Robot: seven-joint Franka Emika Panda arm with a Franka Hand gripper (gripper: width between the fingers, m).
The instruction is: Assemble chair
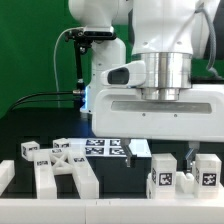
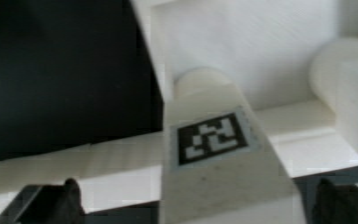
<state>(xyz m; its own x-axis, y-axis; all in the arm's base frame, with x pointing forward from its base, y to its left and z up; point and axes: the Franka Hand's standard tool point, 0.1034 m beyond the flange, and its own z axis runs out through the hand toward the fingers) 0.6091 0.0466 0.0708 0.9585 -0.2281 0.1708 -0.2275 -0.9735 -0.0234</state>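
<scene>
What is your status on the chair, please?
Gripper open. Tagged chair piece between fingers, not gripped. Another piece close beside.

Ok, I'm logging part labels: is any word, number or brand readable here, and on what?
No readable text anywhere: no words, numbers or brands.
The chair pieces and the marker board carry only square black-and-white marker tags, which are patterns, not letters.

**Exterior view.** Bright, diffuse lighting. The white robot arm (image 1: 165, 60) glares almost to washout against the black table (image 1: 40, 125). Faint soft shadows lie beside the chair parts (image 1: 65, 165), and detail is coarse.

**Wrist view.** The close chair leg (image 2: 211, 110) and its marker tag (image 2: 211, 140) are soft-edged. The dark fingers (image 2: 43, 204) are out of focus.
</scene>
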